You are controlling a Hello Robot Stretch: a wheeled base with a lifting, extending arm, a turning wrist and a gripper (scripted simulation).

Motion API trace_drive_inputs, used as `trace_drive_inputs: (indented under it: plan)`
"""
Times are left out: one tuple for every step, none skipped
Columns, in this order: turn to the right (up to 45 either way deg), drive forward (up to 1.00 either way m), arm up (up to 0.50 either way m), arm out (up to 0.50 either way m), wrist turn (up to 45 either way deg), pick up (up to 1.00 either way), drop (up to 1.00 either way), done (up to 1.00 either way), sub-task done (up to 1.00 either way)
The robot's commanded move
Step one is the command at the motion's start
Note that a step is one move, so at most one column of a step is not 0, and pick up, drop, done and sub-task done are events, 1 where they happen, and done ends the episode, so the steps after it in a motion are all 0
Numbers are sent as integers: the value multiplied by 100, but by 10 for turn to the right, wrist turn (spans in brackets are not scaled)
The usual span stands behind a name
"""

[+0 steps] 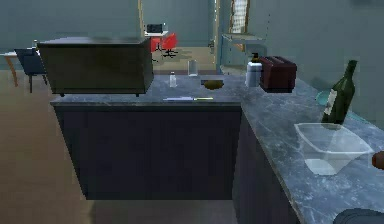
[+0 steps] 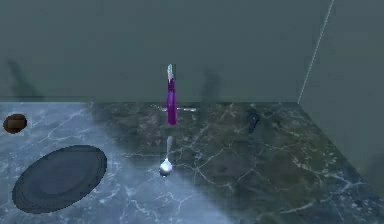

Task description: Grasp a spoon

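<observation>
Claw: its state, whether the fingers stand apart, together or on anything, cannot be told from these views, so the bearing from claw to spoon cannot be fixed either. Plan from the spoon's lie on the countertop (image 2: 290,175). Nearest in the arm side view, at lower left, a dark round disc (image 2: 58,178) lies flat on the marbled top. Right of it, apart and a little farther out, lies the spoon (image 2: 167,160), slightly left of that view's middle. Its bowl is the near end. Its thin handle runs away toward the far wall (image 2: 200,40), leaning a trace to the right. The long axis is therefore near-to-far, not across. Directly beyond the handle's tip, near but apparently apart, stands an upright purple object (image 2: 172,98) with a pale top. A thin pale strip (image 2: 186,110) lies crosswise at its foot. A small dark item (image 2: 253,120) sits farther right, well apart, and a brown round object (image 2: 14,123) sits at the left edge. Judgement: the reach should line up on the handle's middle, with the fingers set across the axis. It should stop short of the purple object, the likeliest thing to be knocked.
</observation>
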Motion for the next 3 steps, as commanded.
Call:
trace_drive_inputs:
  plan:
    - [0, 0, 50, 0, 0, 0, 0, 0, 0]
    - [0, 0, 38, 0, 0, 0, 0, 0, 0]
    - [0, 0, 0, 12, 0, 0, 0, 0, 0]
